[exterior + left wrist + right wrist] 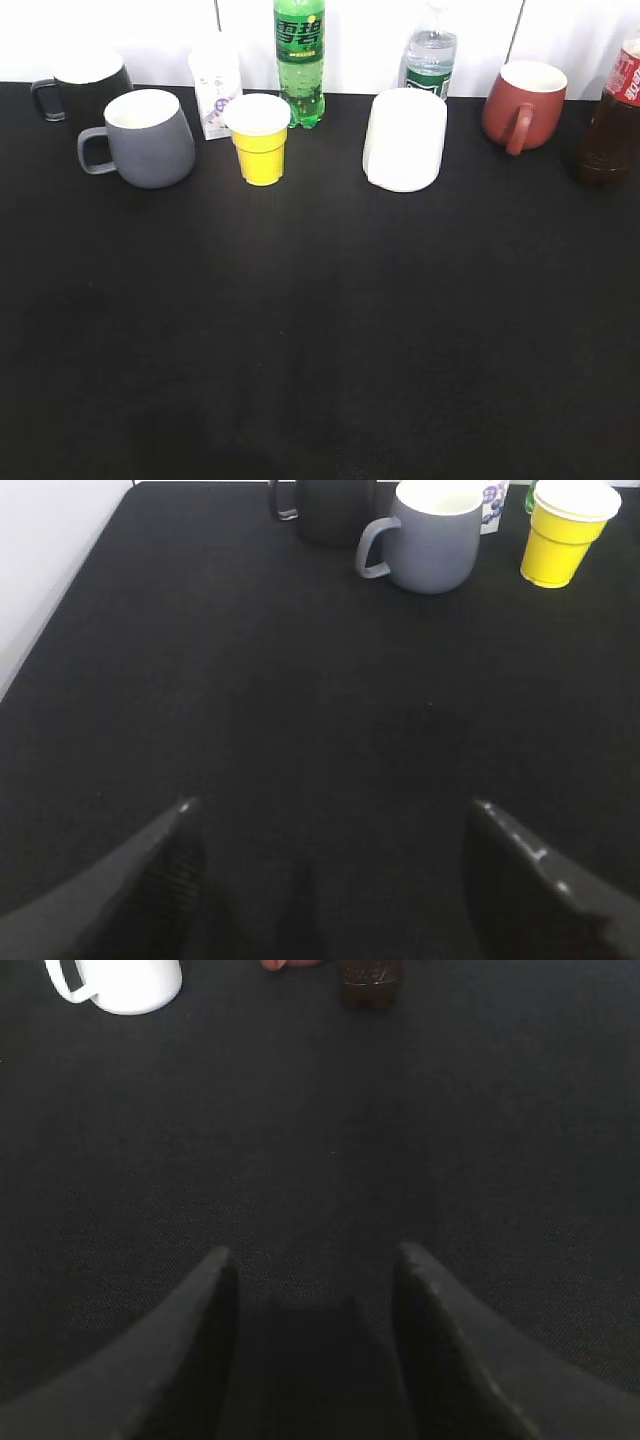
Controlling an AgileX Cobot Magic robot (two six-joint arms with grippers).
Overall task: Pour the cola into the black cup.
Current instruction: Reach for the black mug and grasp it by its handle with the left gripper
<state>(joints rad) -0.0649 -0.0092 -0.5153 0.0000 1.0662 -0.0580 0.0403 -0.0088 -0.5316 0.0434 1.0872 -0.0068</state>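
Observation:
The cola bottle (612, 120) stands upright at the far right edge of the exterior view, with dark liquid and a red label; its base shows at the top of the right wrist view (370, 985). The black cup (85, 88) stands at the back left behind the grey mug; its lower body shows at the top of the left wrist view (330, 510). My left gripper (330, 815) is open and empty over the black cloth. My right gripper (312, 1258) is open and empty, well short of the cola. Neither gripper shows in the exterior view.
A grey mug (145, 138), a yellow paper cup (260, 140), a small white carton (215, 88), a green soda bottle (299, 60), a water bottle (430, 58), a white mug (405, 140) and a reddish-brown mug (523, 105) line the back of the black table (320, 330).

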